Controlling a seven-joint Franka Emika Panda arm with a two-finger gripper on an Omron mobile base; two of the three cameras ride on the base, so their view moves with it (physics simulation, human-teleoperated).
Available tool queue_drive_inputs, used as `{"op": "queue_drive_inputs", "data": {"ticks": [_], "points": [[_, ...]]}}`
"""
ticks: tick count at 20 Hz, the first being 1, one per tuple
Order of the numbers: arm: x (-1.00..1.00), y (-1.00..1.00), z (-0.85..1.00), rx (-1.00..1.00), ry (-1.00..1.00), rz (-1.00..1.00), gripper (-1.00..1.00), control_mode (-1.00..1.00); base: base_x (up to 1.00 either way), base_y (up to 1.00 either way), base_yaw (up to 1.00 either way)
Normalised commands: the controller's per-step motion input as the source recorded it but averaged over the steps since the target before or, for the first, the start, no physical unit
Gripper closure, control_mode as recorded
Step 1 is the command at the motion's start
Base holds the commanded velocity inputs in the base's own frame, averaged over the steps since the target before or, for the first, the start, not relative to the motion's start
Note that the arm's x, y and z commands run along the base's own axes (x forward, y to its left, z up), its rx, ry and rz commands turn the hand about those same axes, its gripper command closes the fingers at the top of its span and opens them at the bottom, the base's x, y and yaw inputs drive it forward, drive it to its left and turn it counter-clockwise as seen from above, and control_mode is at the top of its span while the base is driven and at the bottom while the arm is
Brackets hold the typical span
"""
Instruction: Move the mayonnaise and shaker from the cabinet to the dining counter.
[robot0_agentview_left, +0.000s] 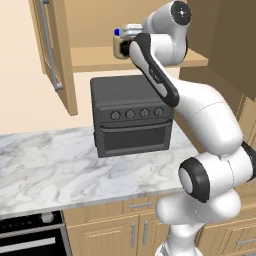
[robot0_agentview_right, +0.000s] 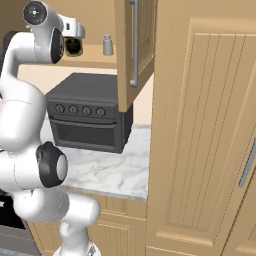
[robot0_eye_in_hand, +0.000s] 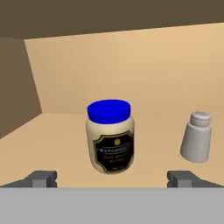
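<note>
Gripper (robot0_eye_in_hand: 111, 179) w/ jaws wide apart, just short of the mayonnaise (robot0_eye_in_hand: 110, 136) on the cabinet (robot0_agentview_left: 150, 57) shelf. Shaker (robot0_eye_in_hand: 196, 136) stands upright beside it, not touching.

We see the mayonnaise (robot0_eye_in_hand: 110, 136) upright mid-shelf (robot0_eye_in_hand: 52, 140), the shaker (robot0_eye_in_hand: 196, 136) beside it, our fingertips (robot0_eye_in_hand: 43, 178) spread wide.

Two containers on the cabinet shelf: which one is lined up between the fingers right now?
The squat cream jar with the blue lid, the mayonnaise: it stands centred between the open gripper's fingertips. The small pale grey shaker stands off to the side, beyond one fingertip.
</note>
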Motion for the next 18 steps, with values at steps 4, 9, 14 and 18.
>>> {"op": "queue_drive_inputs", "data": {"ticks": [4,9,14,18], "points": [[0.36,0.14,0.00,0.00,0.03,0.00,-1.00,-1.00,0.00,0.00,0.00],[0.36,0.13,0.00,0.00,0.03,0.00,-1.00,-1.00,0.00,0.00,0.00],[0.43,0.10,0.00,0.00,0.02,0.00,-1.00,-1.00,0.00,0.00,0.00],[0.34,0.02,0.01,0.00,0.05,0.00,-1.00,-1.00,0.00,0.00,0.00]]}}
